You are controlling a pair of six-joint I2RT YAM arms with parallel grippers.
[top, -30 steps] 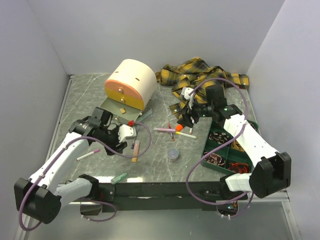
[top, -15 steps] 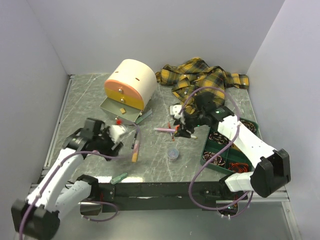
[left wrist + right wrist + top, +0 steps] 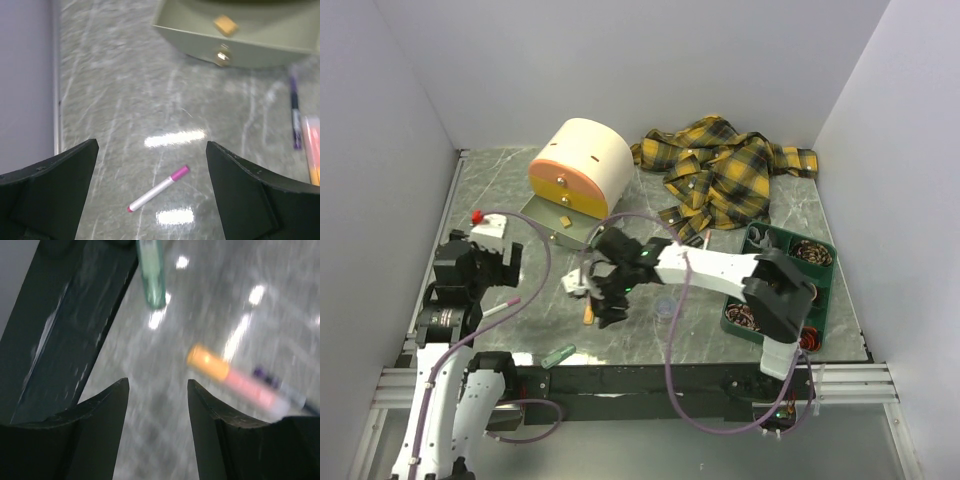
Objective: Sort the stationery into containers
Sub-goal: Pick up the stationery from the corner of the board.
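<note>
A white marker with a pink cap (image 3: 157, 189) lies on the table between my left gripper's (image 3: 151, 145) open, empty fingers; it also shows in the top view (image 3: 498, 308), just ahead of the left gripper (image 3: 505, 268). My right gripper (image 3: 157, 382) is open and empty, low over the table beside a pink-and-orange highlighter (image 3: 235, 377) and a purple pen (image 3: 292, 392). In the top view the right gripper (image 3: 603, 305) hangs over that highlighter (image 3: 588, 312). A pale green highlighter (image 3: 558, 355) lies at the front edge. The cream drum box (image 3: 582, 160) has its bottom drawer (image 3: 235, 35) open. The dark green tray (image 3: 752, 240) is at the right.
The yellow-and-black plaid shirt (image 3: 720, 175) lies at the back right. Coiled rubber bands (image 3: 810, 250) fill tray compartments. A small grey pot (image 3: 665, 308) stands under the right arm's cable. The black front rail (image 3: 650, 378) runs close below the right gripper. The left wall is near the left arm.
My right arm has swept from the table's middle-right across to the left, down over the pink-and-orange highlighter. My left arm has drawn back to the left, away from that highlighter.
</note>
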